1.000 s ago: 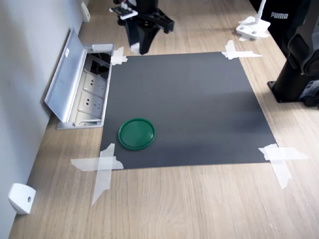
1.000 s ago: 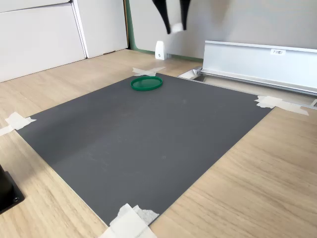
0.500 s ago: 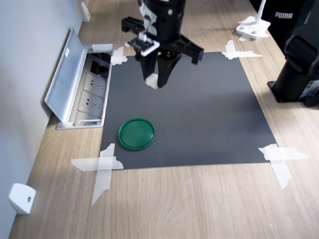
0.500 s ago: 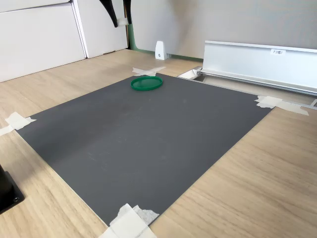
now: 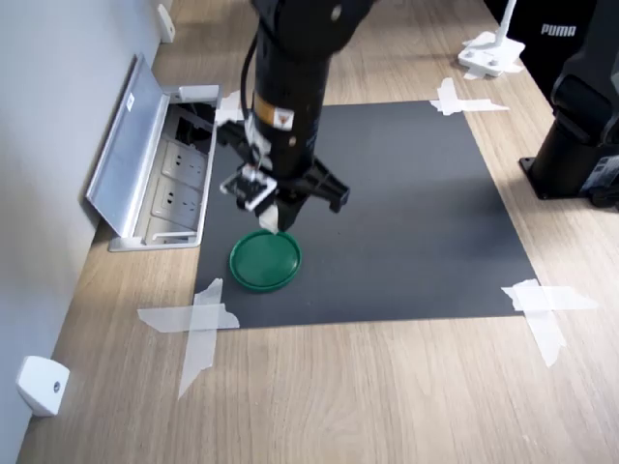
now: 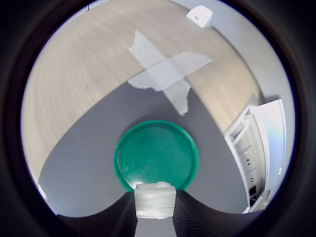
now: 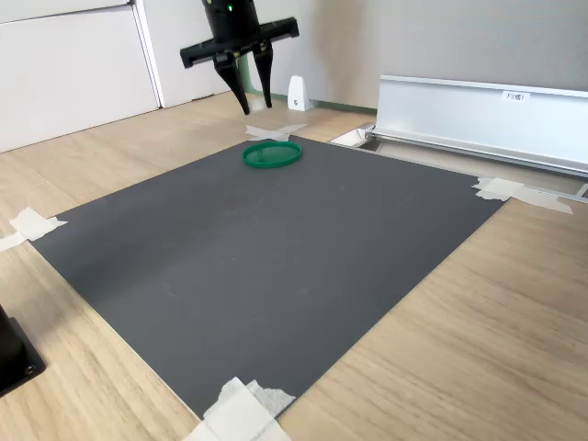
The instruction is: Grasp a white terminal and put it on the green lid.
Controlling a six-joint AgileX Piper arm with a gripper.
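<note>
Wooden desk (image 5: 387,396), taped grey mat (image 5: 387,213), green lid (image 5: 265,259), hand (image 5: 275,222) gripping white terminal (image 6: 155,200) above

The arm (image 5: 290,68), in the upper middle of the first exterior view, is a glossy black tube with rounded joints. A small yellow and white sticker (image 5: 282,118) sits on its lower segment. A thin black cable (image 5: 252,60) runs down its left edge. Lower down, a white connector piece (image 5: 250,186) shows against the black housing. The gripper (image 5: 276,224) has two narrow black fingers and a black crossbar (image 7: 239,39), seen at the top of the second exterior view.
</note>
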